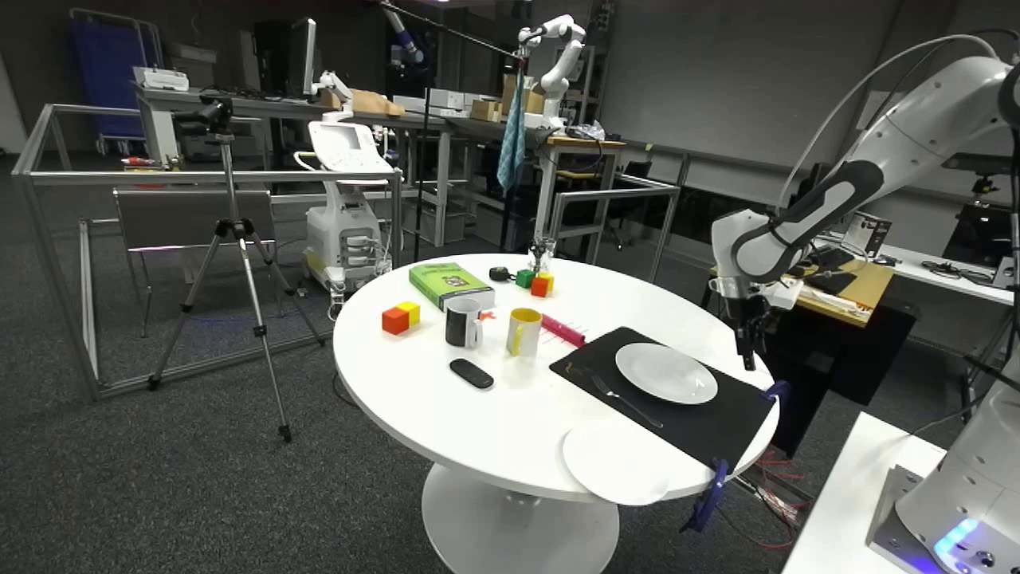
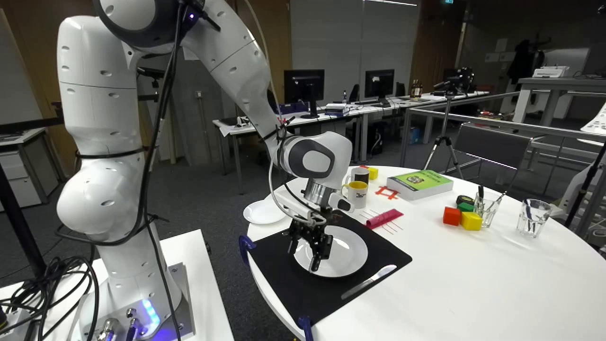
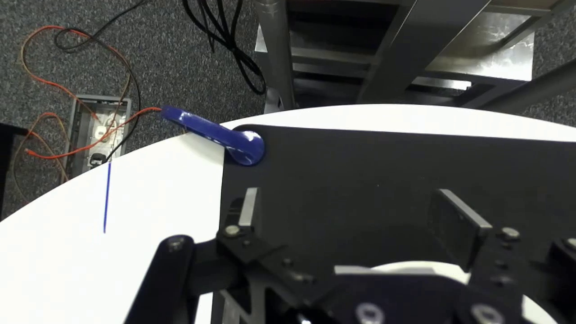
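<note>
Two fingers of the gripper stand wide apart above the black mat.
Close to the gripper, the white plate lies on this mat, with the knife along its one side and the fork along its opposite side. At one corner of the mat, a blue clamp sits on the edge of the round table. Farther on the same table I see two mugs and a thick green book. Far behind the table, two black monitors stand upright.
</note>
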